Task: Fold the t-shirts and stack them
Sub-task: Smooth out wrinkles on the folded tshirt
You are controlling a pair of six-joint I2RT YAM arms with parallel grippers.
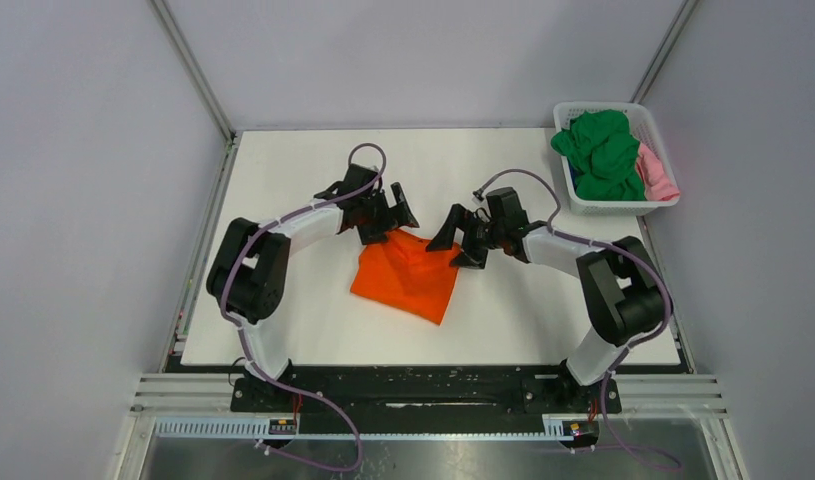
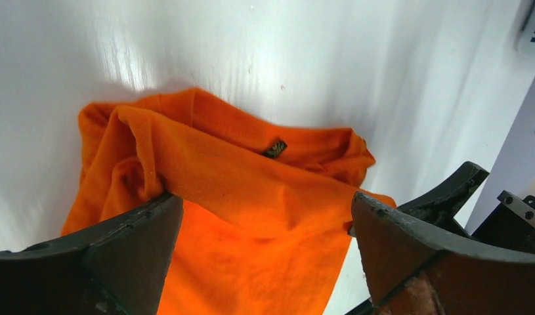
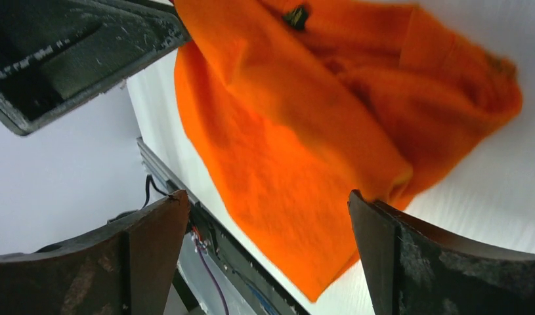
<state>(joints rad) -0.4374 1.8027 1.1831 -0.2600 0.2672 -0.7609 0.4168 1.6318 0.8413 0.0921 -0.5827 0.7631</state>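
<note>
An orange t-shirt (image 1: 408, 278) lies folded and rumpled on the white table (image 1: 283, 320), roughly in the middle. My left gripper (image 1: 386, 222) hangs open over its far left corner. In the left wrist view the left gripper (image 2: 264, 203) has its jaws wide apart, the orange t-shirt (image 2: 238, 170) lying loose below them. My right gripper (image 1: 459, 243) stands open over the far right corner. In the right wrist view the right gripper (image 3: 268, 197) is open too, with the orange t-shirt (image 3: 317, 118) beneath and nothing pinched. A green t-shirt (image 1: 601, 150) and a pink one (image 1: 658, 175) sit in the basket.
A white lattice basket (image 1: 608, 207) stands at the far right corner of the table, with a bit of blue cloth (image 1: 575, 178) under the green. The two grippers are close together; a left gripper finger (image 3: 74, 46) shows in the right wrist view. A black rail (image 1: 413, 385) runs along the near edge.
</note>
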